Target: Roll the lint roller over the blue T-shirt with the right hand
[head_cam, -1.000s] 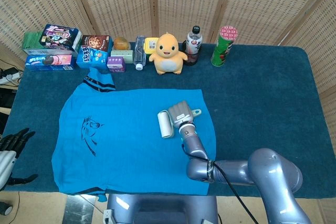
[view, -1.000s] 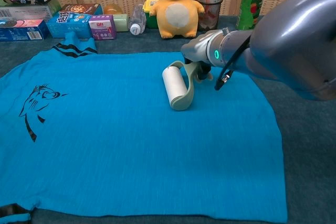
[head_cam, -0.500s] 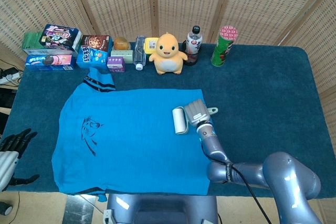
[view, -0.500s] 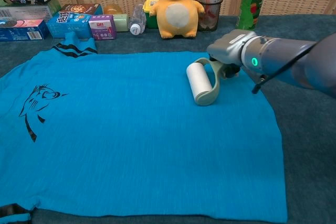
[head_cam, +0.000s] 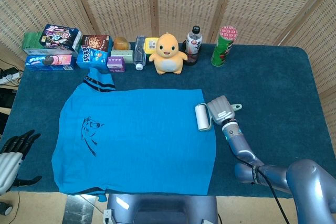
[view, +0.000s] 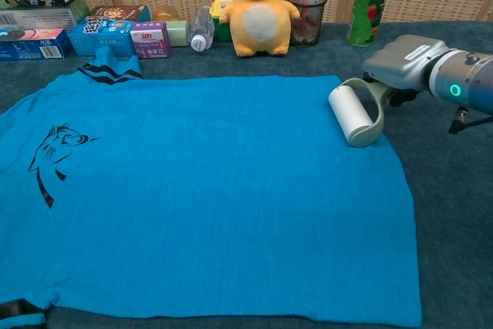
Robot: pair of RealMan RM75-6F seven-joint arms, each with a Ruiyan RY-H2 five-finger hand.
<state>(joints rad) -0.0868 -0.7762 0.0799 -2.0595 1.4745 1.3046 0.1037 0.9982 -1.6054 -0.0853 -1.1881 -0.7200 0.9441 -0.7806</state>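
Here the right hand (head_cam: 220, 109) grips the roller (view: 351, 113) by its pale green handle, fingers wrapped around it; the white cylinder rests at the right edge of the flat, smooth blue T-shirt (head_cam: 136, 140). The left hand (head_cam: 13, 153) hangs off the table's (head_cam: 273, 77) near left corner, dark fingers spread, holding nothing. Dark blue cloth covers the table; woven wicker screens (head_cam: 173, 3) stand behind. Snack boxes (head_cam: 58, 48), a yellow plush (head_cam: 168, 53), a bottle (head_cam: 193, 43) and a green can (head_cam: 223, 45) line the far edge.

right hand (head_cam: 222, 110): closed in a grip, forearm low | left hand (head_cam: 11, 151): idle, fingers (head_cam: 23, 140) apart
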